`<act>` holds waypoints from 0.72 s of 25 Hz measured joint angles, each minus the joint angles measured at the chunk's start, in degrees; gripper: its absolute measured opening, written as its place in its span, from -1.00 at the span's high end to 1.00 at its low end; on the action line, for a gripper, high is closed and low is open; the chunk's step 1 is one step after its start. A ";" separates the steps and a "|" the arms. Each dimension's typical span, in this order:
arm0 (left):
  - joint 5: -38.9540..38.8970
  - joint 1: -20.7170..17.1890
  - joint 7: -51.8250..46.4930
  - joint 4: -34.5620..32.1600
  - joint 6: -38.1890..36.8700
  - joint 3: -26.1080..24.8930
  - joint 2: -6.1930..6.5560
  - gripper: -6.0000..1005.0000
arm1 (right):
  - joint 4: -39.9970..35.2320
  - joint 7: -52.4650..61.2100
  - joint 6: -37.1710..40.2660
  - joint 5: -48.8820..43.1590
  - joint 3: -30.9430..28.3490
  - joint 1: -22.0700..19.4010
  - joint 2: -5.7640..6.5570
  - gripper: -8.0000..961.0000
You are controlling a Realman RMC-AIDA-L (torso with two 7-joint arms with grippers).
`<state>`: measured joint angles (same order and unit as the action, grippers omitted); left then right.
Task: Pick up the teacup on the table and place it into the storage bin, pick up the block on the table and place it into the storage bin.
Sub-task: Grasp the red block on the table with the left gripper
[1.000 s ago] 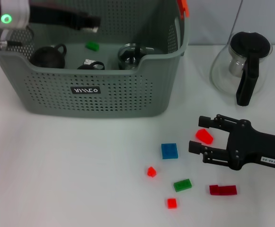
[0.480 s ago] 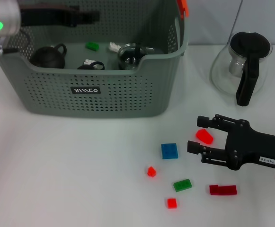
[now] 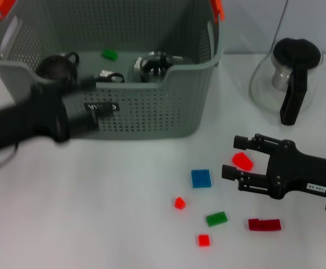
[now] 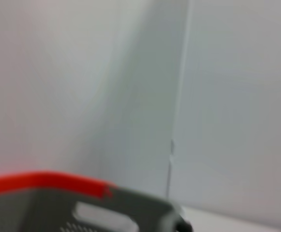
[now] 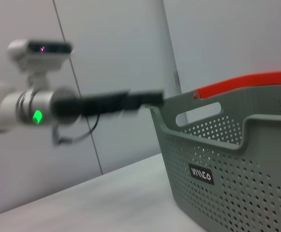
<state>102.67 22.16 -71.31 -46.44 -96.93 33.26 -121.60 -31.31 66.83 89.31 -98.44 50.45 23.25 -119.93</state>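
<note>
The grey perforated storage bin stands at the back left; it also fills the right of the right wrist view, and its orange-tipped rim shows in the left wrist view. Inside lie a clear glass teacup, a dark round pot and a green block. My right gripper is open low over the table, with a red block below its fingers. My left gripper is a blur in front of the bin's front wall.
Loose on the table are a blue block, a small red one, a green one, another red one and a dark red bar. A glass pitcher with a black lid and handle stands at the back right.
My left arm has swung from above the bin to its front left side. The right gripper has barely moved above the red block.
</note>
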 joint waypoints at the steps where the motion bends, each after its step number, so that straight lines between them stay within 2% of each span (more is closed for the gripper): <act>1: 1.20 -1.39 3.81 0.70 -0.52 0.06 -0.67 -0.32 | 0.00 0.02 0.00 0.00 -0.01 0.02 0.03 -0.71; 4: 4.75 -4.30 11.01 1.94 -1.09 1.41 -2.38 -0.30 | 0.02 0.05 -0.04 0.00 -0.13 0.09 0.05 -0.71; 7: 7.99 -4.78 14.77 4.84 -0.82 3.58 -2.85 -0.28 | 0.02 0.05 -0.11 0.00 -0.62 0.12 0.06 -0.71; 11: 12.55 -2.07 18.64 11.26 2.69 5.83 -2.61 -0.22 | 0.00 0.06 -0.15 0.00 -0.89 0.17 0.05 -0.71; 15: 12.87 0.03 22.58 16.42 8.38 9.46 -2.81 -0.09 | 0.00 0.05 -0.12 0.00 -1.49 0.20 0.05 -0.71; 18: 12.57 2.16 25.99 20.99 12.62 10.16 -2.90 -0.03 | 0.01 0.05 -0.07 0.00 -1.53 0.22 0.05 -0.71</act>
<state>115.24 24.32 -45.32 -25.45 -84.31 43.42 -124.49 -31.30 66.89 89.24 -98.44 48.92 23.46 -119.88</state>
